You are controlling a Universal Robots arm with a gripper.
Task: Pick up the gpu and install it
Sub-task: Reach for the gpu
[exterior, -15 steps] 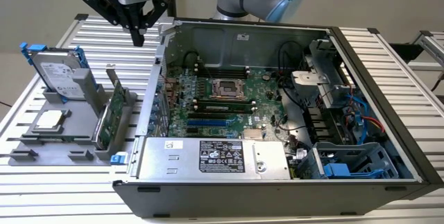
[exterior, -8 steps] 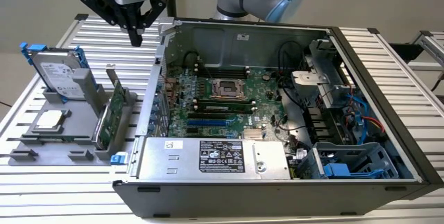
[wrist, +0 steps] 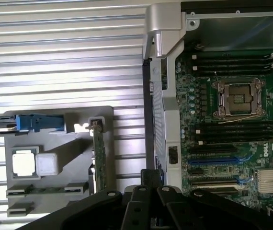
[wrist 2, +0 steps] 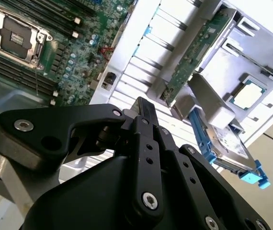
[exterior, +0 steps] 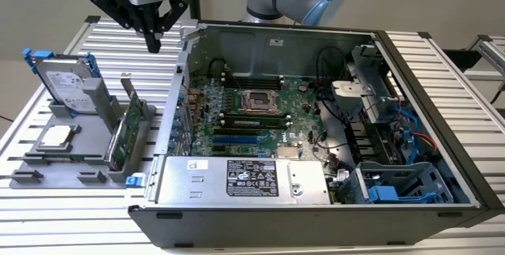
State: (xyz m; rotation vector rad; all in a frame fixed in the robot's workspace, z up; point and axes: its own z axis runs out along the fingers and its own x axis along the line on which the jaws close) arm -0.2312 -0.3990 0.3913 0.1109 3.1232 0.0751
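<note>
The bench (exterior: 442, 54) carries the open case (exterior: 261, 48) to one side of the tool (exterior: 153, 45) and a grey holder (exterior: 83, 139) to the other, both lower than it. The gpu (exterior: 125, 131) stands on edge in that holder, on the holder's side nearest the case, below the tool and well apart from it. The tool hangs roughly over the strip between holder and case, as far as I can tell. Its fingers meet at a point with nothing between them.

I judge the step in hand to be the approach for the pick, as nothing is gripped and the card is untouched. A grasp would call for the fingers to part, line up with the card's thin top edge and straddle it squarely, clear of the holder's posts.

The card shows edge-on, so its cooler side is hard to make out, and its lower edge is hidden in the holder. In both wrist views the tool's black body covers what lies directly beneath it.
</note>
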